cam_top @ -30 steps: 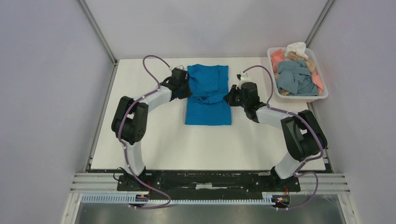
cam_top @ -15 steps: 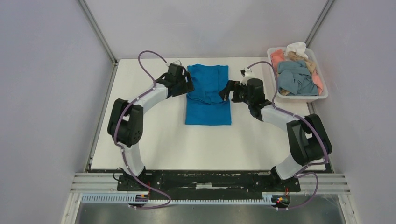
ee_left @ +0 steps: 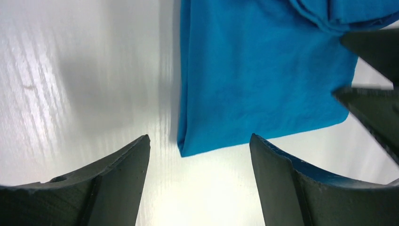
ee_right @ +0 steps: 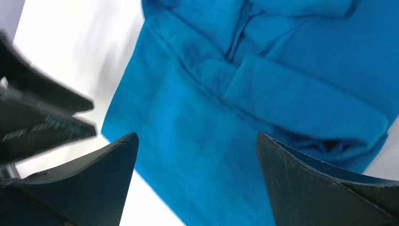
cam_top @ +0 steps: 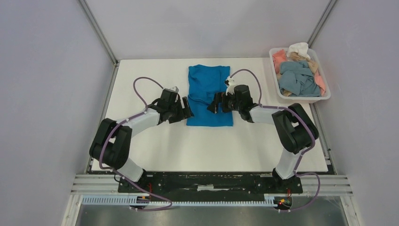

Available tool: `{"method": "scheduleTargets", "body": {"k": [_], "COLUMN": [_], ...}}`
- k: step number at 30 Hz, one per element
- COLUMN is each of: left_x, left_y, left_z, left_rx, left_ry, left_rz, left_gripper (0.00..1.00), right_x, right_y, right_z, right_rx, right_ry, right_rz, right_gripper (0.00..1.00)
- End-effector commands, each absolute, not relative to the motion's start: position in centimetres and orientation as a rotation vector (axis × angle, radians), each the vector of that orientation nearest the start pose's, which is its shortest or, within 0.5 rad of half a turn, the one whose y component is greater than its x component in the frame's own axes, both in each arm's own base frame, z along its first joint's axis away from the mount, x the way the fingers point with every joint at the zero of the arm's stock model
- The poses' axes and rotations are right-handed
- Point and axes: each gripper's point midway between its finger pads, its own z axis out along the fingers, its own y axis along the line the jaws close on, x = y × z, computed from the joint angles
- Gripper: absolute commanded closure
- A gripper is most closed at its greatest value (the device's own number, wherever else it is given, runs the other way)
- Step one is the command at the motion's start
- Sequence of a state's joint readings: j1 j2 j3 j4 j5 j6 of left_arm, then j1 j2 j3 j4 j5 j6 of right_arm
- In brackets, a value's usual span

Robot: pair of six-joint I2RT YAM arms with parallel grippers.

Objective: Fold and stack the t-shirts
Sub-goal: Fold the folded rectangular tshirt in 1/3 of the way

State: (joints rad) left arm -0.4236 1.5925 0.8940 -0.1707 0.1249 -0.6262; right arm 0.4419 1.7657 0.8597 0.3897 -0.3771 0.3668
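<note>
both drawn nearer, left gripper open, right gripper open, over one blue t-shirt, near half

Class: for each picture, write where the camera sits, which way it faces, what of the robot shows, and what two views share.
Top: above and behind the arms, facing down at the table; both arms, blue shirt, tray.
Left wrist: on the left hand, facing the shirt's near left corner; own open fingers.
Right wrist: on the right hand, facing the shirt's folds; own open fingers.
Shared: both wrist views show the shirt and the other hand.
</note>
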Motion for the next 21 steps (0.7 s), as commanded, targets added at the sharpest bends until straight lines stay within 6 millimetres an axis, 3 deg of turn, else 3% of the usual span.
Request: {"method": "scheduleTargets", "body": {"k": [1, 13, 17, 21], "left_x": [33.0, 32.0, 31.7, 31.2], "left_y": [-20.4, -19.8, -20.2, -20.7], "left_z": [8.1, 7.1, 6.6, 5.6], "left_rx": [-0.235, -0.249, -0.248, -0.247], "left_ry": [2.425, 2.454, 2.477, 2.514], "left_rz": [-0.681, -0.659, -0.688, -0.701], "left_gripper": [0.16, 0.15, 0.15, 0.15], "right_x": [41.3, 52.3, 53.8, 52.8], "right_y": [27.6, 27.6, 26.8, 24.0], "right_z": [7.6, 7.1, 10.1, 14.0], "right_rx": [-0.317, -0.239, -0.263, -0.239], "right_ry": [2.107, 2.04, 1.976, 1.927], "right_rz": [0.851, 0.695, 0.617, 0.476], "right_gripper": [0.02, 0.02, 0.02, 0.02]}}
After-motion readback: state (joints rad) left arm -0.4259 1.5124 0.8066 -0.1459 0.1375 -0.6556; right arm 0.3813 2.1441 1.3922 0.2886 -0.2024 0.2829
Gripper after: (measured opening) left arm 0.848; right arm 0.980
